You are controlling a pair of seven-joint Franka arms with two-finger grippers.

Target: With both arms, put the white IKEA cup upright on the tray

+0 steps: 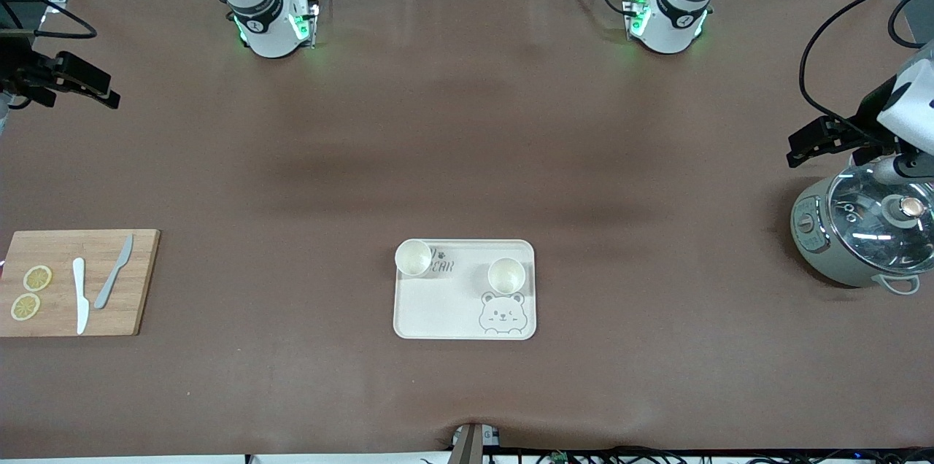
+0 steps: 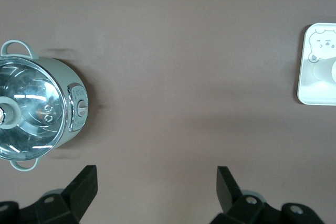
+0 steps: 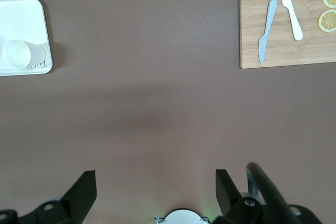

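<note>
The cream tray [image 1: 438,311] with a bear drawing lies mid-table, toward the front camera. Two white cups stand upright on it, one [image 1: 413,258] at the corner toward the right arm's end and one [image 1: 506,275] above the bear face. My left gripper [image 1: 803,145] hangs open and empty over the table at the left arm's end, beside a pot; its wrist view [image 2: 156,182] shows bare table between the fingers and the tray [image 2: 315,85] far off. My right gripper [image 1: 108,93] hangs open and empty over the right arm's end [image 3: 156,184], with the tray [image 3: 21,17] and a cup [image 3: 18,53] in view.
A wooden cutting board [image 1: 58,249] with two knives and two lemon slices lies at the right arm's end. A grey-green pot with a glass lid [image 1: 861,230] stands at the left arm's end, under the left arm.
</note>
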